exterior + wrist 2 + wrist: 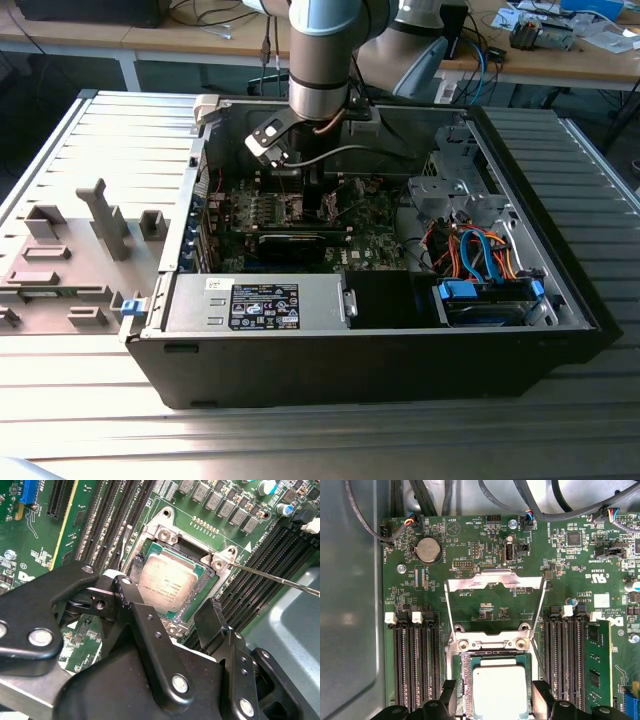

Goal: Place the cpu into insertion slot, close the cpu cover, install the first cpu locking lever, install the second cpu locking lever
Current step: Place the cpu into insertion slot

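The cpu [499,687] [170,575], a silver-grey square, lies flat in the insertion slot [465,672] [201,587] on the green board. My gripper [495,702] [167,595] hangs just over it, open. One black finger [122,585] stands off one side of the chip and the other finger [212,607] off the opposite side, neither touching it. The cpu cover [495,581] is swung back, away from the socket, on its hinge [492,643]. A thin locking lever [280,580] sticks out beside the socket. In the exterior view the gripper [300,180] reaches down into the open computer case [560,290].
Black memory slots [415,655] [565,655] flank the socket on both sides. Cables [540,510] run along the board's edge near a coin battery [427,550]. A power supply box [260,300] and a drive bay with blue and orange cables [480,260] fill the case's near side. Grey fixtures [100,215] stand at the exterior view's left.
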Controlling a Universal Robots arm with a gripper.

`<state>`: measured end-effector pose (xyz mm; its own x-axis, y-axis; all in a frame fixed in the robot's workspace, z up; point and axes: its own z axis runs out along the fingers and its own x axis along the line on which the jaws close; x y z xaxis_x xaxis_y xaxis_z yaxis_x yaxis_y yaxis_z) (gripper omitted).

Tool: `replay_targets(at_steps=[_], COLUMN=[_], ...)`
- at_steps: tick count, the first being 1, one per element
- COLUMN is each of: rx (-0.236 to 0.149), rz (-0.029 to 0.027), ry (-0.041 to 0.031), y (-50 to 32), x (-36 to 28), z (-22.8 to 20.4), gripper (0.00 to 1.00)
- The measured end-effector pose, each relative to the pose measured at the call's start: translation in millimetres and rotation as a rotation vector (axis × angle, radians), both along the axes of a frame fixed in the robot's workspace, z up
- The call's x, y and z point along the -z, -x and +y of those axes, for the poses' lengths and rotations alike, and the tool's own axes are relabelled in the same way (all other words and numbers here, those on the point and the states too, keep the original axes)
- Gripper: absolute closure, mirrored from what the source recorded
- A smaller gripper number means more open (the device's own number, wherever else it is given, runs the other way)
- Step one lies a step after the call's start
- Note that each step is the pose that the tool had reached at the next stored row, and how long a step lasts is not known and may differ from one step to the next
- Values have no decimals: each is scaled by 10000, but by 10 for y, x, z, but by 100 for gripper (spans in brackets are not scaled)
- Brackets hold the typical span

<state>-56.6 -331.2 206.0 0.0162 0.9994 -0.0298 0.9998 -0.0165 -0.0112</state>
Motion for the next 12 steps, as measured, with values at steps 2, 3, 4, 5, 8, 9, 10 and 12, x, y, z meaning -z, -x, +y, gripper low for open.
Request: replay_targets(at_steps=[2,3,4,5,8,9,10,12], rx=[-2,-4,-6,-4,-7,-7,-7,-6], rz=[35,58,113,130,143,147,147,147], ry=[71,91,90,89,88,90,88,88], y=[-7,-10,-16,-18,-19,-19,-19,-18], x=[5,16,56,71,90,95,101,108], z=[0,0,0,1,5,9,15,25], gripper=[31,31,31,31,31,31,31,31])
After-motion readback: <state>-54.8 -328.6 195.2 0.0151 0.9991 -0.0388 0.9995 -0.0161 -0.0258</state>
